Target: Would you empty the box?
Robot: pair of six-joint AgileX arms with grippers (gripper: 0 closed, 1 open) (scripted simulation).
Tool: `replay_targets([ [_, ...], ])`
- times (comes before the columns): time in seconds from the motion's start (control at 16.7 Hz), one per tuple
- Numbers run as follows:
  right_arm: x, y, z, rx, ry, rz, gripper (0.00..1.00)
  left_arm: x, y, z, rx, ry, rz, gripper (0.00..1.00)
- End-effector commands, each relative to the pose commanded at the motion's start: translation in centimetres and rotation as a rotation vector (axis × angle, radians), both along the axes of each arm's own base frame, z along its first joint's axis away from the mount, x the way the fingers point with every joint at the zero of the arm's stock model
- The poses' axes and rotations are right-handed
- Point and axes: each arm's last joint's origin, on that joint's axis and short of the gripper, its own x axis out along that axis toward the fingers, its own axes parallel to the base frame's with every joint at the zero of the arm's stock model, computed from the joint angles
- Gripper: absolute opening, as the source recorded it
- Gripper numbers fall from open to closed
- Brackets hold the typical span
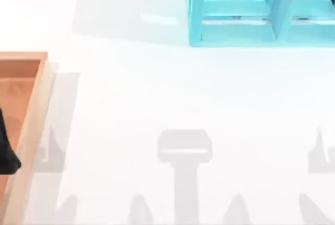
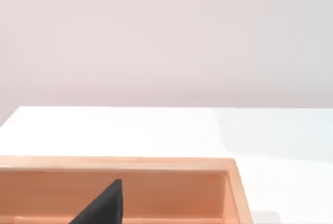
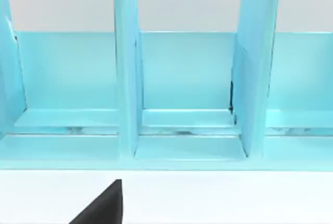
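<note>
Sitting at the top view's left edge: box [image 1: 32, 115], shallow wood tray, tan rim, reddish-brown floor. Left gripper [image 1: 6, 154] shows as a dark shape over the floor; can't tell its opening or grip. Glossy turquoise shelf [image 1: 235, 23] upper right, flat upright dividers. Table [image 1: 172, 89] plain white.

matte black hand [image 2: 101, 206], pointed wedge tip

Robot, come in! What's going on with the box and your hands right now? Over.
Left gripper over the box, fingers hard to read. Right gripper facing the turquoise shelf unit. Box floor bare where seen. Nothing in the way.
</note>
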Motion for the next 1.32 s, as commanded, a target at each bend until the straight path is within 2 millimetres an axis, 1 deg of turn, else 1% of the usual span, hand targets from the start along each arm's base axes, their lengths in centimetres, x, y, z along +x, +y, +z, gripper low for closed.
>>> replay_targets([
  [0.18,0.0,0.0,0.0,0.0,0.0,0.0,1.0,0.0,0.0,0.2,0.003,0.012,0.003,1.0],
  [0.3,0.0,0.0,0.0,0.0,0.0,0.0,1.0,0.1,0.2,1.0,0.017,0.066,0.016,1.0],
  [0.42,0.0,0.0,0.0,0.0,0.0,0.0,1.0,0.3,0.4,2.3,0.037,0.163,0.034,1.0],
  [0.6,0.0,0.0,0.0,0.0,0.0,0.0,1.0,1.5,1.0,4.5,0.07,0.381,0.062,1.0],
  [0.78,0.0,0.0,0.0,0.0,0.0,0.0,1.0,3.8,2.0,6.7,0.093,0.655,0.08,1.0],
  [0.96,0.0,0.0,0.0,0.0,0.0,0.0,1.0,7.0,3.5,8.1,0.096,0.941,0.078,1.0],
  [1.14,0.0,0.0,0.0,0.0,0.0,0.0,1.0,10.5,5.2,8.4,0.077,1.205,0.055,1.0],
  [1.32,0.0,0.0,0.0,0.0,0.0,0.0,1.0,13.4,7.0,7.9,0.047,1.415,0.02,1.0],
])
